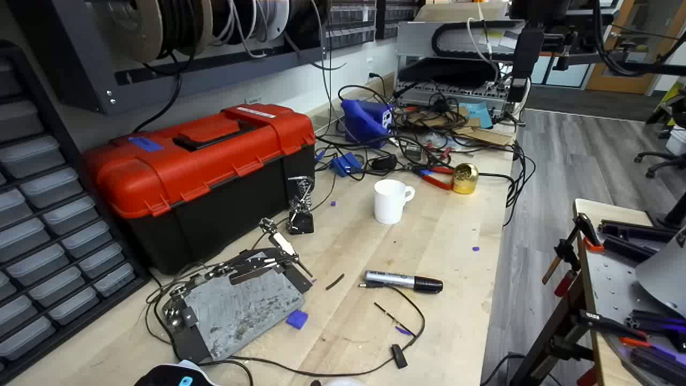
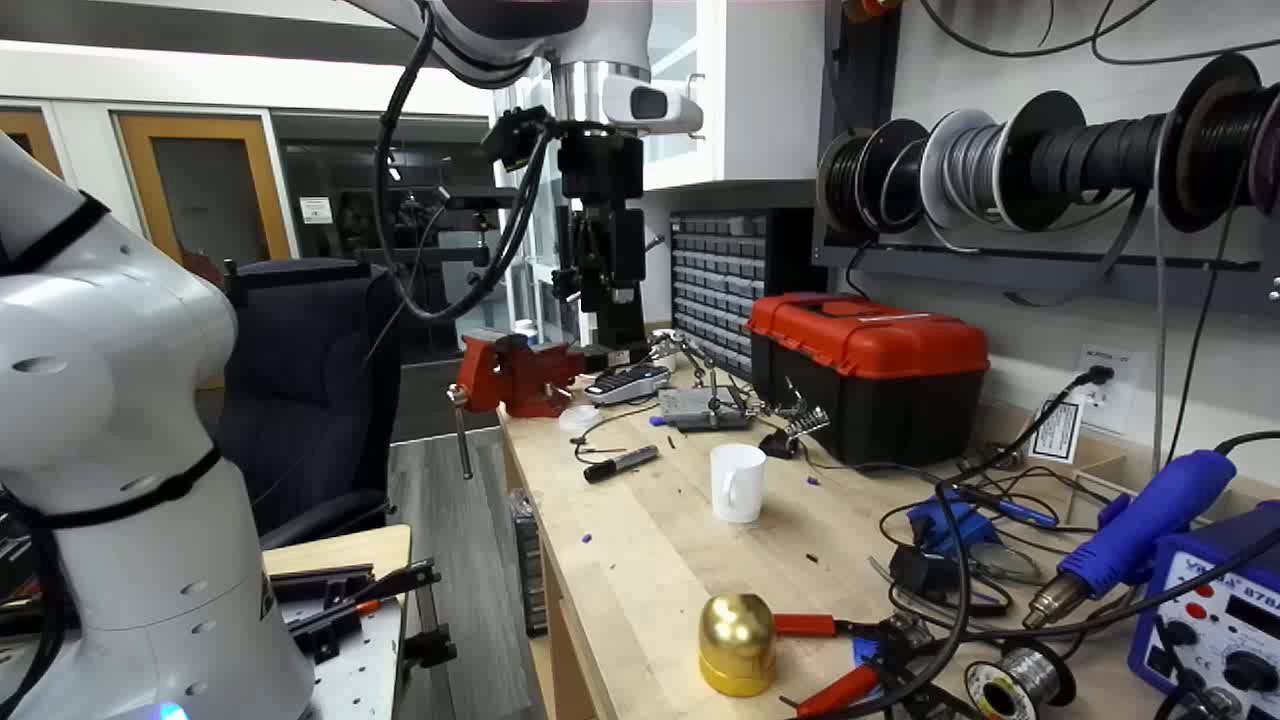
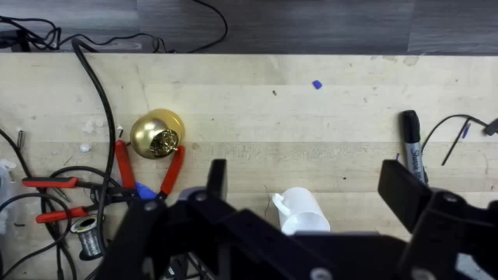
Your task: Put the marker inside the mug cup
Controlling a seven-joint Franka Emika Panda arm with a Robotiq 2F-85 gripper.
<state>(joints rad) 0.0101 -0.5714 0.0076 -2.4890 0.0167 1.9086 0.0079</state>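
Workshop with grey plank floor [image 1: 563, 171]; pale wooden worktop [image 1: 429, 230] set along a wall [image 1: 351, 69] bearing racked wire spools [image 2: 980, 170].

Sharpie marker [image 1: 403, 281]: one, grey barrel, black cap. Lies on its side on the worktop, outside the white ceramic mug [image 1: 388, 203] and well apart from it; in an exterior view, nearer than the mug, cap to the right. Thin black cable [image 1: 423, 321] just beside it.

White ceramic mug: one, plain, with side handle. Upright on the worktop in both exterior views.

End effector [image 3: 307, 182]: one, black, on a white robot arm [image 2: 110, 400]. Raised well above the worktop, fingers [image 3: 402, 194] standing wide apart. In the wrist view the mug appears between them; the marker lies to the right, its end partly covered by a finger.

Toolbox [image 1: 214, 177]: one, red lid down, black body. By the wall, left of the mug in an exterior view.

Drawer cabinet [image 1: 53, 225]: one, black frame. Just beside the toolbox.

Grey plate with clip arms [image 1: 241, 308]: one. Near left in an exterior view, purple scrap [image 1: 297, 319] just beside it.

Bench vise [image 2: 515, 375]: one, red. Far left in an exterior view, at the worktop's edge.

Brass-wool tip cleaner [image 3: 149, 130]: one, gold-coloured. Left in the wrist view, red-handled pliers [image 3: 172, 171] just beside it, solder spool [image 3: 89, 241] near.

Hot-air rework station [image 2: 1215, 650]: one, blue. Near right in an exterior view, blue handpiece [image 2: 1150, 540] just beside it.
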